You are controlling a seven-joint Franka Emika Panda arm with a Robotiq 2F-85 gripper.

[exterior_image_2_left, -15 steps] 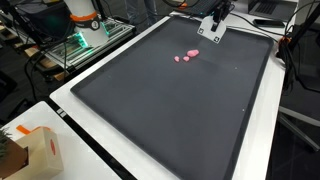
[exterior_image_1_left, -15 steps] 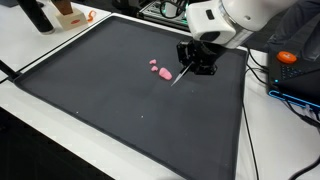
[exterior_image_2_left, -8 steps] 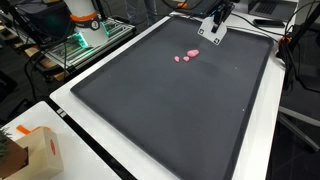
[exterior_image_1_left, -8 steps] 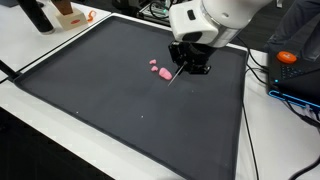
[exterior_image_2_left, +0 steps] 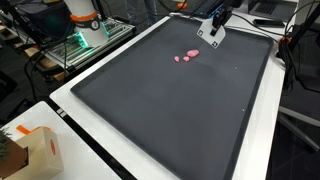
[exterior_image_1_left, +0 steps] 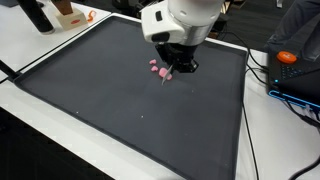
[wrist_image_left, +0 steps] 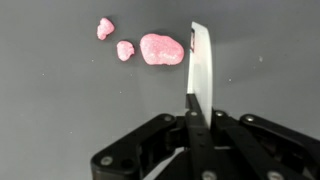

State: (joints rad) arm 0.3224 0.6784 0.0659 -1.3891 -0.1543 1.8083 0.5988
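— How's the pincer [wrist_image_left: 195, 118]?
— Pressed together on a thin white blade [wrist_image_left: 198, 62], its tip just right of the pink lumps [wrist_image_left: 160, 48], not touching.
— Room?
— The black mat [exterior_image_1_left: 100, 95] lies open nearward; its far edge is near.

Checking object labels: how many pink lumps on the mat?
3, all on the dark mat in the wrist view: far lump farthest from the white tool, middle lump next, largest lump beside the tool's tip. None looks hidden.
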